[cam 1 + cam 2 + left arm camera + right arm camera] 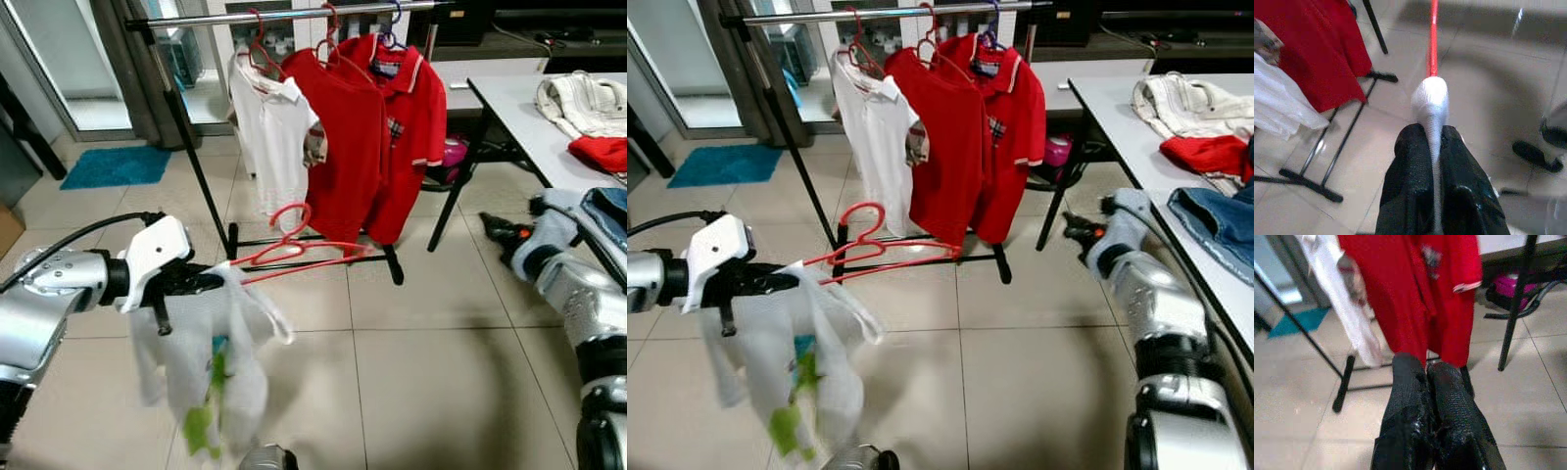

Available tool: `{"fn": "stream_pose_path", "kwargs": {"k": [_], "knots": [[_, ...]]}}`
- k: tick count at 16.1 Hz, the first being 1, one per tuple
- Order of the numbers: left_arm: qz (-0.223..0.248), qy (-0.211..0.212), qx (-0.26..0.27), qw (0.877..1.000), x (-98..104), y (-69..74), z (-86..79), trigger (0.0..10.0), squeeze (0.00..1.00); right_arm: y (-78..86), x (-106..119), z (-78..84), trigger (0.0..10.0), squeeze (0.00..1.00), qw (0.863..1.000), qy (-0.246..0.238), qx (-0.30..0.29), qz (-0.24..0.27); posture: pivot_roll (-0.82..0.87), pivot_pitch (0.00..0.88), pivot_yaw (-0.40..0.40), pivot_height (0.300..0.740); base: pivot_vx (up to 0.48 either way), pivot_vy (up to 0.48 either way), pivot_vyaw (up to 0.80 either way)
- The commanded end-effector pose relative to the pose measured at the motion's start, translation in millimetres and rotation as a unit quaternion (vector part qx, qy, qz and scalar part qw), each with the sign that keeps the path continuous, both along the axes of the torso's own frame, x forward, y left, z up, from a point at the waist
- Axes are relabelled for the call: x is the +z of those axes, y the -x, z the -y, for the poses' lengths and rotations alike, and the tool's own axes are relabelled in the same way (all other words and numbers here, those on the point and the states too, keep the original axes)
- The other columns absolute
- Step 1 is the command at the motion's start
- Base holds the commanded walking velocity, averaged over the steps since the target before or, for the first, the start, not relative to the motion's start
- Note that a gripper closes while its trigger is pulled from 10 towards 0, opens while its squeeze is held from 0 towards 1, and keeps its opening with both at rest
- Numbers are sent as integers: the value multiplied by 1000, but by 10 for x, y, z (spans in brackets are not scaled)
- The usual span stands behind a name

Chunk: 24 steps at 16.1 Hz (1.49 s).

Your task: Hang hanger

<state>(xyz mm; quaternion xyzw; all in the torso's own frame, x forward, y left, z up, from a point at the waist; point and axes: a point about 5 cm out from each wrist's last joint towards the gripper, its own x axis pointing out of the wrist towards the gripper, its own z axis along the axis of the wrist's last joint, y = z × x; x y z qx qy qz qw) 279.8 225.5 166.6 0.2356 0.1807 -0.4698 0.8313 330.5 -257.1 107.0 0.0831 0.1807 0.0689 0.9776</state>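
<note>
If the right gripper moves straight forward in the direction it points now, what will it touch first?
Probably the red polo shirts hanging on the clothes rack. In the right wrist view, the right gripper with its shut fingers aims at their lower hems, with only tiled floor between. Depth is unclear, so it may pass just beneath.

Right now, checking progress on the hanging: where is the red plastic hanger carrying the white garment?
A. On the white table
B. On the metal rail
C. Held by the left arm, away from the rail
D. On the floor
C: the left gripper clamps the red plastic hanger with its white garment, short of the metal rail.
</note>
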Motion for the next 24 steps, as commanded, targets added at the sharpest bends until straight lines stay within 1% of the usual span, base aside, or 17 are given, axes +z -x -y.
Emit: {"fn": "stream_pose_path", "kwargs": {"k": [1,2,3,5,6,7,9,10,11,14,15,16,17,19,22,24], "knots": [[36,13,4,999,141,-84,30,0,0,52,-154,-138,10000,247,999,1,21,-30,22,0,94,740,0,0,0],[39,20,1,999,157,-100,60,0,0,64,-184,-181,10000,969,999,-1,28,-34,22,0,94,740,0,0,0],[42,29,-2,999,182,-124,93,0,0,80,-215,-244,10000,1000,998,-4,41,-38,19,0,99,740,0,0,0],[50,46,-7,998,244,-175,148,0,0,122,-286,-358,10000,1000,997,-7,61,-49,17,0,103,740,0,0,0],[53,52,-10,997,279,-195,157,0,0,139,-319,-374,10000,1000,996,-8,63,-55,17,0,102,740,0,0,0],[57,71,-15,996,351,-227,171,0,0,172,-375,-399,10000,1000,995,-6,70,-65,18,0,102,740,0,0,0],[58,84,-27,994,415,-251,189,0,0,206,-407,-487,10000,1000,993,-12,99,-68,18,0,107,740,0,0,0],[58,86,-32,994,436,-263,195,0,0,220,-414,-538,10000,1000,991,-19,114,-69,18,0,109,740,0,0,0],[61,85,-39,994,484,-308,216,0,0,264,-442,-688,10000,1000,984,-29,157,-74,20,0,113,740,0,0,0],[66,91,-37,993,546,-375,259,0,0,300,-470,-830,10000,1000,978,-35,189,-80,23,0,114,740,0,0,0],[66,83,-31,994,577,-451,303,0,0,275,-442,-953,10000,1000,974,-45,210,-77,14,0,115,740,0,0,0],[63,68,-25,995,567,-489,308,0,0,267,-418,-1029,10000,1000,968,-48,233,-79,8,0,120,740,0,0,0],[60,64,-22,996,560,-512,312,0,0,282,-406,-1099,10000,1000,961,-49,260,-83,3,0,122,740,0,0,0],[54,68,-27,996,570,-523,336,0,0,292,-407,-1153,10000,1000,957,-44,274,-87,2,0,124,740,0,0,0],[42,72,-38,996,588,-519,362,0,0,274,-521,-1242,10000,1000,960,-18,259,-104,8,0,122,740,0,0,0],[36,70,-37,996,585,-522,355,0,0,230,-523,-1318,10000,1000,963,-17,249,-106,9,0,125,740,0,0,0]]}}
